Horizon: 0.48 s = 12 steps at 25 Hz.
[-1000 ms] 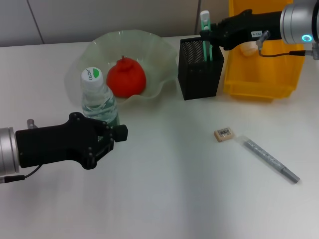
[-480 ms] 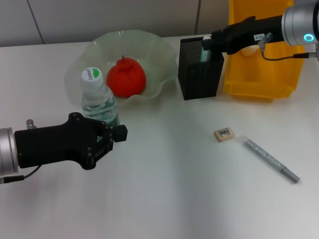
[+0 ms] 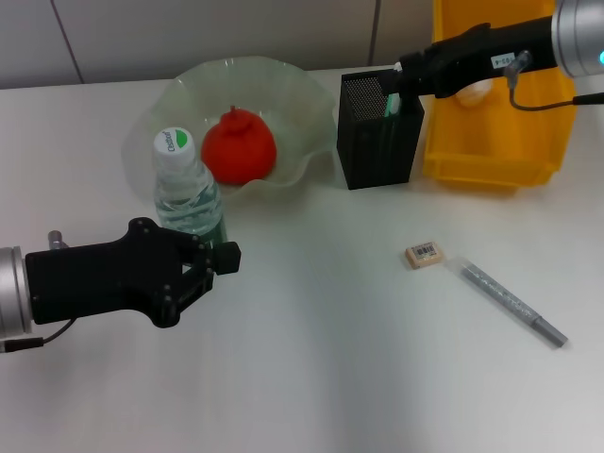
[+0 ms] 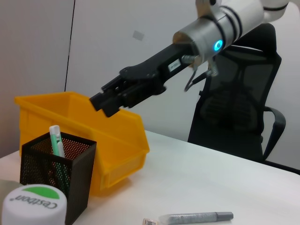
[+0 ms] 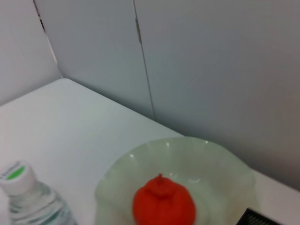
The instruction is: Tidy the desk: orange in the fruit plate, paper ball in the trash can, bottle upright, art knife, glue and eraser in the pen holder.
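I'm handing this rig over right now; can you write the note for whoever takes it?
Left gripper: in front of the upright bottle, not holding it.
Right gripper: above the pen holder, nothing in it.
Done: orange in the plate; glue in the holder.
Left: eraser and knife lie on the desk.
Paper ball: seemingly in the yellow bin, unclear.

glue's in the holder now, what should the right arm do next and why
Probably swing the right gripper away from the pen holder and down toward the eraser. The glue already stands inside the holder, clear of the gripper, while the eraser and the art knife lie loose on the table. The eraser looks nearer. The left gripper sits by the upright bottle.
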Each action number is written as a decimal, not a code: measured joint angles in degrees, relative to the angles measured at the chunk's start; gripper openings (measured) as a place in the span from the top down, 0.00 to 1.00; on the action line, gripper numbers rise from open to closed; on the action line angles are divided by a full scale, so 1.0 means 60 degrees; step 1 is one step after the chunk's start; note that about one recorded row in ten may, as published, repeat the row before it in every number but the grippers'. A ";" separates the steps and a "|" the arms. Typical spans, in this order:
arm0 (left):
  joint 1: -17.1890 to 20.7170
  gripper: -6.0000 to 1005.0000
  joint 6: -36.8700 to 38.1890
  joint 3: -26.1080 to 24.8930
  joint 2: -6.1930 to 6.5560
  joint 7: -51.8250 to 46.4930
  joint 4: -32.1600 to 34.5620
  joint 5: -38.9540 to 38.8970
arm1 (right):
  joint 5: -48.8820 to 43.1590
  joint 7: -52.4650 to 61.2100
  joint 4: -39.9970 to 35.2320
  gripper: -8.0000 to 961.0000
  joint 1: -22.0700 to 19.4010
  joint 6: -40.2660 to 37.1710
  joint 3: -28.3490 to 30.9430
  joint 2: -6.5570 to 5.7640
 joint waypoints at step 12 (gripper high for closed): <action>-0.0021 0.99 0.0060 0.0003 0.0000 0.0019 -0.0046 -0.0014 | -0.1748 0.2462 -0.1164 0.56 0.0413 -0.3669 -0.0234 -0.0219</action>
